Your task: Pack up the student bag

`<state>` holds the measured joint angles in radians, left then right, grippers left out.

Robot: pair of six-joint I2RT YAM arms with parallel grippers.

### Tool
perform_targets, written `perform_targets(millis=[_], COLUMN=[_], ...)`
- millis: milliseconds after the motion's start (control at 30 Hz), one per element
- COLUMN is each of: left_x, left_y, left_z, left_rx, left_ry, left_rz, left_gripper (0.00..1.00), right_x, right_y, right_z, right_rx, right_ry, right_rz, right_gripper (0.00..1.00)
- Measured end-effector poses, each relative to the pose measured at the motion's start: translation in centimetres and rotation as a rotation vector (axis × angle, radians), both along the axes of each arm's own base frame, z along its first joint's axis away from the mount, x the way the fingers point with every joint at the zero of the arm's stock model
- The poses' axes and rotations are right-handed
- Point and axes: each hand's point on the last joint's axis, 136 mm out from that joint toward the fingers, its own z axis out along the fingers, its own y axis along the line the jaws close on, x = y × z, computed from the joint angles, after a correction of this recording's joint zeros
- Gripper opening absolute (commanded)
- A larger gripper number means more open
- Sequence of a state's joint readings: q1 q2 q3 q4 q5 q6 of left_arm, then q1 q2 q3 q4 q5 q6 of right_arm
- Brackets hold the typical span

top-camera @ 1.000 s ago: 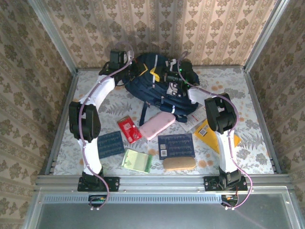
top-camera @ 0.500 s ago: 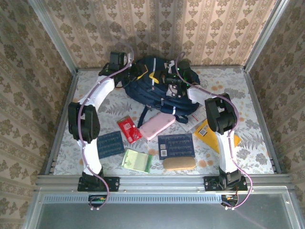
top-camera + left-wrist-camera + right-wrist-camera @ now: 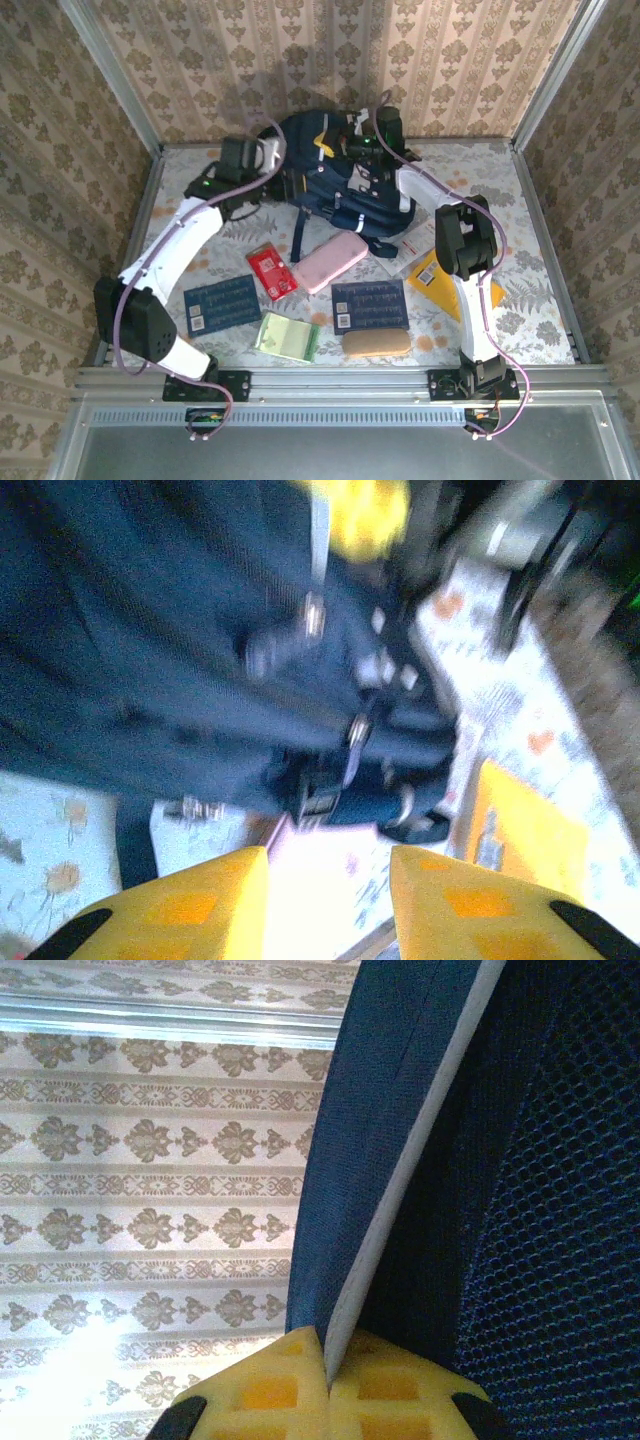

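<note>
The student bag, dark navy with white trim, lies at the back middle of the table, its top raised toward the rear wall. My right gripper is at the bag's upper edge. In the right wrist view it is shut on the bag's white-trimmed rim, with mesh lining to the right. My left gripper sits just left of the bag. In the blurred left wrist view it stands open with nothing between its fingers, the bag ahead of it.
In front of the bag lie a pink pouch, a red packet, two navy booklets, a green notebook, a tan case and a yellow folder. Patterned walls enclose the table.
My left gripper has opened and drawn toward the front of the table, its arm swinging out to the left. My right gripper has shut on the bag's rim and risen toward the back wall.
</note>
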<state>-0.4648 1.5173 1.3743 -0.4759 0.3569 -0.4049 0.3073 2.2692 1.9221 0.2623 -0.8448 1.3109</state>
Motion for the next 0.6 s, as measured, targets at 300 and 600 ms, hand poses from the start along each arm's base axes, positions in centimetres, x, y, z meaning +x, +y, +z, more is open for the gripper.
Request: perform_targets(millis=[300, 600], left_x=[-0.3, 1.7], left_y=[1.2, 1.1], left_z=[-8.4, -10.0], left_rx=[0.258, 0.317], left_ry=[0.058, 0.052], left_rz=[-0.004, 0.012], left_gripper=[0.51, 0.49], right_x=[0.8, 0.7], right_y=[-0.1, -0.1], right_z=[1.1, 1.0], right_rx=[-0.035, -0.034], right_ry=[0.054, 0.079], right_rz=[-0.001, -0.002], right_gripper=[0.0, 0.0])
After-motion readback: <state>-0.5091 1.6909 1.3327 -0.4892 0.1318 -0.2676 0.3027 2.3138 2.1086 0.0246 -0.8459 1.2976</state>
